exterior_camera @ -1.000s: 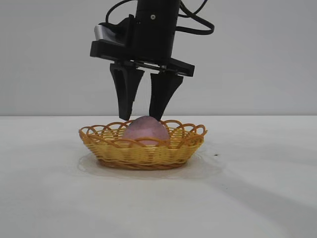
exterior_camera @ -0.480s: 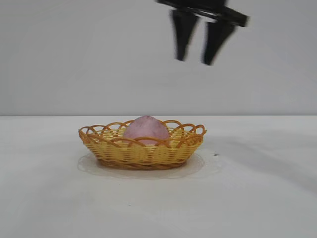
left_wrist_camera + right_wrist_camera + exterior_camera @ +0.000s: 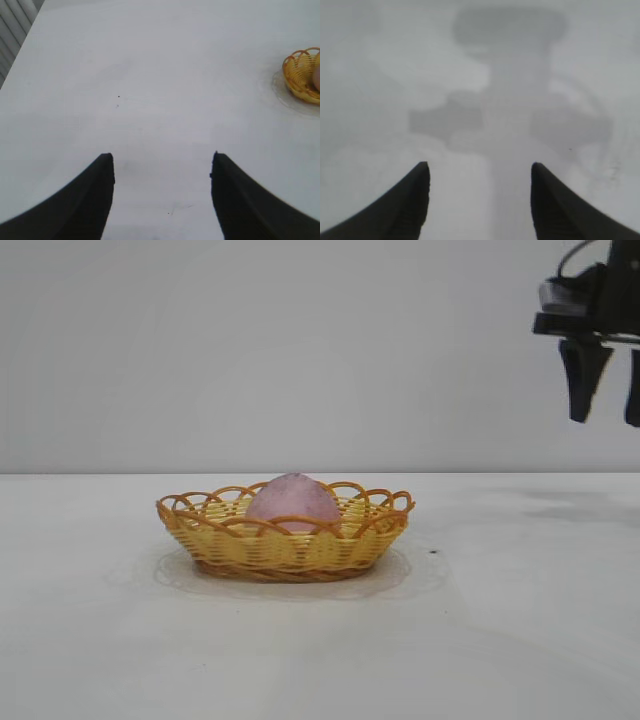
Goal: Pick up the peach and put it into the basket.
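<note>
The dusty pink peach (image 3: 293,502) rests inside the yellow wicker basket (image 3: 285,545) at the middle of the white table. High at the exterior view's right edge hangs my right gripper (image 3: 606,422), far from the basket, open, with nothing between its fingers. Its wrist view shows the open right gripper (image 3: 479,164) above bare table and the arm's own shadow. My left gripper (image 3: 161,156) is open and empty over bare table. In the left wrist view the basket (image 3: 297,75) lies far off at the picture's edge, with a sliver of the peach (image 3: 317,77) showing.
A plain grey wall stands behind the white table (image 3: 500,640). A small dark speck (image 3: 432,552) lies just right of the basket. A slatted surface (image 3: 15,30) shows past the table edge in the left wrist view.
The right gripper, which stood open just above the peach in the basket, has risen and swung away to the upper right. The peach stays in the basket.
</note>
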